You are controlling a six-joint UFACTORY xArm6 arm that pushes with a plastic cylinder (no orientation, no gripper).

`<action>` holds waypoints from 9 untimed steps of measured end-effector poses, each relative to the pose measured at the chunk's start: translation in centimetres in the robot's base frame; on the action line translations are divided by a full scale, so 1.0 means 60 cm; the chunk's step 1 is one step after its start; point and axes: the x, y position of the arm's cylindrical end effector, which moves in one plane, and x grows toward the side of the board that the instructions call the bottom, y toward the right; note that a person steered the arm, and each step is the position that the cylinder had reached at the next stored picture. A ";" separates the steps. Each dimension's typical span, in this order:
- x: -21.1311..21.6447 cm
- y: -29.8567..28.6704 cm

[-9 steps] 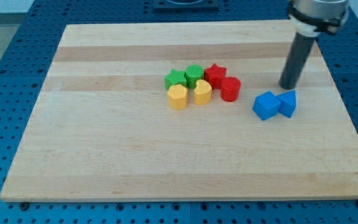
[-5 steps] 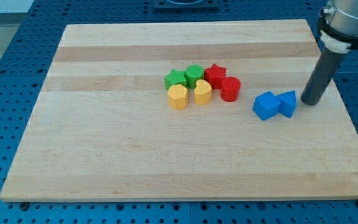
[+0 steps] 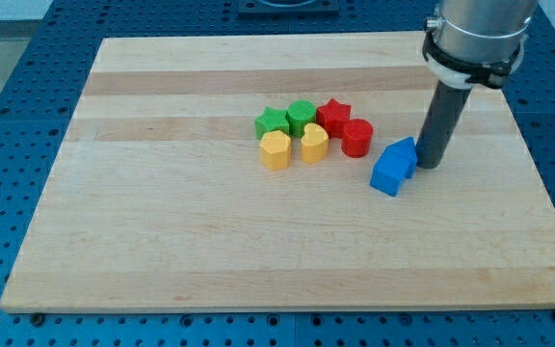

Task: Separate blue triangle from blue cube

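The blue triangle (image 3: 405, 154) and the blue cube (image 3: 387, 176) lie pressed together right of the board's middle, the cube to the lower left of the triangle. My tip (image 3: 430, 165) stands on the board against the triangle's right side. The dark rod rises from there toward the view's top right.
A tight cluster sits to the left of the blue pair: a green star (image 3: 272, 122), a green block (image 3: 302, 116), a red star (image 3: 333, 114), a red cylinder (image 3: 356, 138), a yellow block (image 3: 276, 149) and a yellow heart (image 3: 314, 143). The wooden board (image 3: 162, 241) rests on a blue perforated table.
My tip went from above the blue pair round to its right, then moved left into the triangle. Both blue blocks shifted left and turned, still touching.
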 end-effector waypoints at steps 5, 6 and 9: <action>-0.009 -0.016; -0.014 -0.016; -0.009 -0.057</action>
